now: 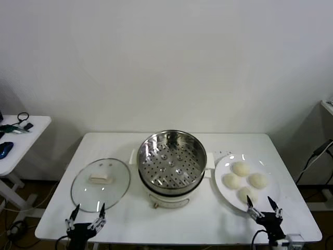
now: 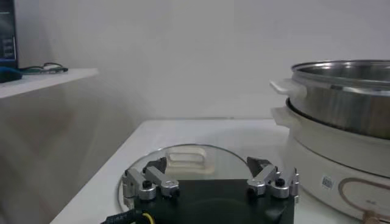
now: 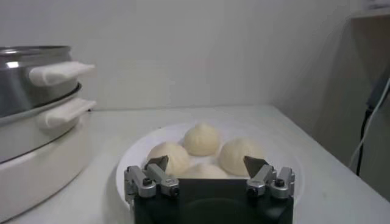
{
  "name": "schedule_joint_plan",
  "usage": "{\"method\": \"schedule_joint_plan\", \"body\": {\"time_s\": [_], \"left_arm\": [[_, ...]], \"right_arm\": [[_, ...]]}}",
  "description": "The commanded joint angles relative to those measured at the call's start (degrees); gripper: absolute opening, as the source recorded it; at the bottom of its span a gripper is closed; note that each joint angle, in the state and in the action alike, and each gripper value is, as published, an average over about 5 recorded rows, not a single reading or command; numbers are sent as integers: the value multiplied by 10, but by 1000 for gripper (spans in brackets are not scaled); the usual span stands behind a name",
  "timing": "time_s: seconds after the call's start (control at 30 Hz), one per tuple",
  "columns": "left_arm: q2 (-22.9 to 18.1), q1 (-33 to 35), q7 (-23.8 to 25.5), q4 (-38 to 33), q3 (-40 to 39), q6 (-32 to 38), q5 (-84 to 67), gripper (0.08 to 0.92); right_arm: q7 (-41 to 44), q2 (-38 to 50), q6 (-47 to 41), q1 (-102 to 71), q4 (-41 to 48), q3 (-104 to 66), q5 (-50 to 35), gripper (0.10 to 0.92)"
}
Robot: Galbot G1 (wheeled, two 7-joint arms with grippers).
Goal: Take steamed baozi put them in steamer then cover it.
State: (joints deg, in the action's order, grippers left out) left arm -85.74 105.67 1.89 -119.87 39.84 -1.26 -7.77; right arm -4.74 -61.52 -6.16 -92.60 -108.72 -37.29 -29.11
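On the white plate (image 1: 222, 194), four steamed baozi (image 1: 240, 169) wait.
Our right gripper (image 1: 264, 204) and left gripper (image 1: 86, 215) gape empty; we should squeeze softly, filling the steamer (image 1: 170, 159).

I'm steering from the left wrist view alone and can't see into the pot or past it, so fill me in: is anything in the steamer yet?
Observer: No. The head view shows the steamer with its perforated tray bare.
Operator: Where are the baozi?
Observer: All four steamed baozi sit on a white plate on the steamer's right side.
Operator: And the right arm?
Observer: The right gripper is open at the plate's near edge, touching no bun.
Operator: My own side?
Observer: The left gripper is open at the near rim of the cover, which lies flat on the table left of the steamer.
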Motion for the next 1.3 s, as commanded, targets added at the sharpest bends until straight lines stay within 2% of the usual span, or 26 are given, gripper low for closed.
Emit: {"method": "schedule_joint_plan", "body": {"time_s": [0.03,0.17,0.33,0.5,0.63,0.77,0.9,1.07,1.3], "left_arm": [[3,-3,0,-2,0,1,1,823],[7,-5,0,-3,-3,3,-1,823],[14,-6,0,-3,-3,6,-2,823],[15,-8,1,-5,-2,7,-2,823],[15,-8,3,-8,-3,8,-2,823],[16,-8,4,-7,-3,9,-1,823],[14,-8,5,-6,-3,11,3,823],[10,-11,5,-5,-3,11,12,823],[6,-13,6,-4,0,11,15,823]], "right_arm": [[21,109,-170,181,7,-3,-16,823],[145,221,-195,314,88,70,25,823],[353,379,-154,507,188,278,116,823],[598,457,9,744,278,557,265,823],[706,442,106,970,349,794,333,823],[752,389,118,1140,404,986,313,823],[761,336,101,1195,442,1067,282,823],[747,279,68,1160,500,1070,276,823],[709,202,33,1049,582,975,261,823]]}}
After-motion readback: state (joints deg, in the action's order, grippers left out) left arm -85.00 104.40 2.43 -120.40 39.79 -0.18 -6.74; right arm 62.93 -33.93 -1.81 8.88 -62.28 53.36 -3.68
